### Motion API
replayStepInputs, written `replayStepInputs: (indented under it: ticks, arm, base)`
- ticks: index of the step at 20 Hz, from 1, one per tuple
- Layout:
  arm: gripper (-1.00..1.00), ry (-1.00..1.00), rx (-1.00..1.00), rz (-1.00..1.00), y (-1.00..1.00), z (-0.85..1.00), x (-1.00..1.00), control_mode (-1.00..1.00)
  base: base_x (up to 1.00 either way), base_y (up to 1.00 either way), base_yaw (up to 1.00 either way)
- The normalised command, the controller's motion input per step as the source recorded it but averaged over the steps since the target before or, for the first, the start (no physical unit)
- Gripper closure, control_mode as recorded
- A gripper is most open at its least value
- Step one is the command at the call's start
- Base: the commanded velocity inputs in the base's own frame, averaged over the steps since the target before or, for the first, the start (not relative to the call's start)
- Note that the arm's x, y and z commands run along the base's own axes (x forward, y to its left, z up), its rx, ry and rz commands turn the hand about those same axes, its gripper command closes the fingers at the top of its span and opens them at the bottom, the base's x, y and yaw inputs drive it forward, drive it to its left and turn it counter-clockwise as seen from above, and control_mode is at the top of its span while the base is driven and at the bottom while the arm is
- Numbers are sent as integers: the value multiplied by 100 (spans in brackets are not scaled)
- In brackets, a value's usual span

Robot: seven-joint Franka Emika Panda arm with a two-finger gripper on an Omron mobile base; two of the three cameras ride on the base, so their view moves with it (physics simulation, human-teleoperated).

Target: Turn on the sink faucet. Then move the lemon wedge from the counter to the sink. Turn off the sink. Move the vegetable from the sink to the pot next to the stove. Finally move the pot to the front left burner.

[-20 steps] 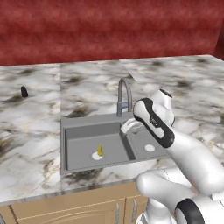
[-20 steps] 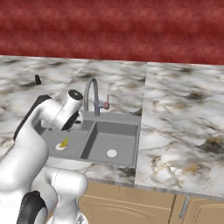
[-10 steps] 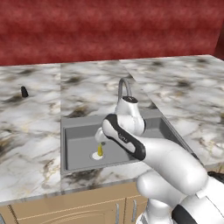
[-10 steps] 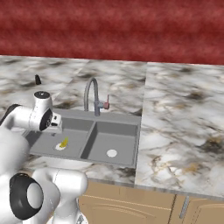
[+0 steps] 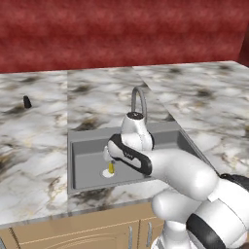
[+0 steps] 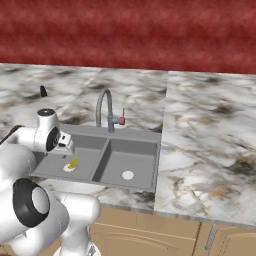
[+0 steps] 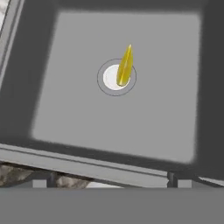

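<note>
**Arm bent low over the left basin, jaws wide above the lemon wedge**

The white arm folds forward from the base and reaches down over the sink, its forearm lying nearly level across the front of the basins. In the left base view the wrist turns downward just in front of the sink faucet, and the gripper hangs over the left basin, a little above its floor. From the right base view the same gripper shows at the near-left edge of the sink, beside the arm's round dark-ringed joint, pointing down into the basin.

The jaws stand fully apart and hold nothing. In the hand view the two dark fingertips rise at the bottom, set wide, over the near wall of the sink, with a strip of the marble desk showing below that wall.

The lemon wedge stands on the white round drain of the left basin, a slim yellow sliver seen edge-on, its upper tip reaching past the drain ring. The base views put it in the same place: lemon wedge just below the gripper, lemon wedge on the drain just right of it. The gripper is above it and not touching.

The faucet rises behind the divider between the basins, with a small reddish lever at its side. A small black cone stands well apart on the desk, far to the left.
</note>
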Motion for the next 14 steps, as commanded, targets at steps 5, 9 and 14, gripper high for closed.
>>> replayStepInputs:
  ticks: [5, 9, 14]
  arm:
    - [-100, 8, -3, -9, 0, -16, 56, -100]
    - [-100, 7, -1, -11, 2, -18, 69, -100]
    - [-100, 6, -3, -9, 4, -15, 59, -100]
  base:
    - [0, 0, 0]
    - [0, 0, 0]
    - [0, 0, 0]
